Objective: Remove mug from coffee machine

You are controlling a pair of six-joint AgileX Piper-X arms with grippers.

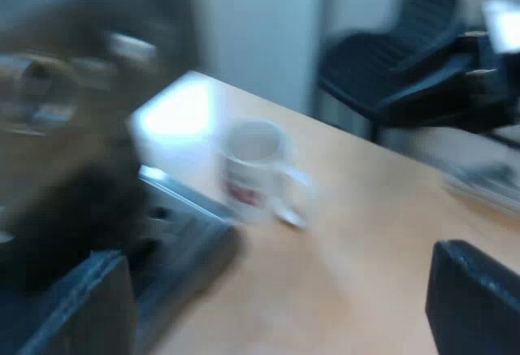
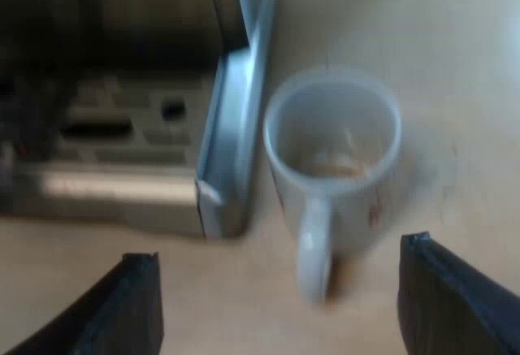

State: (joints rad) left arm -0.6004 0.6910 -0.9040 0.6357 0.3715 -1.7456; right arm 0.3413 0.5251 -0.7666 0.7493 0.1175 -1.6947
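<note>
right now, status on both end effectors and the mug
Open and empty: left end effector, right end effector by the mug. Mug upright on table, off the machine. Close beside it: tray edge.

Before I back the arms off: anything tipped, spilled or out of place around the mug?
Nothing stands out. The mug stands upright on the table beside the machine's drip tray, no spill visible around it.

Light wooden table [image 1: 366, 233], dark chair [image 1: 390, 71], pale wall [image 1: 260, 30] behind

White mug [image 2: 337, 168], red print; pale wooden table [image 2: 455, 62]
</note>
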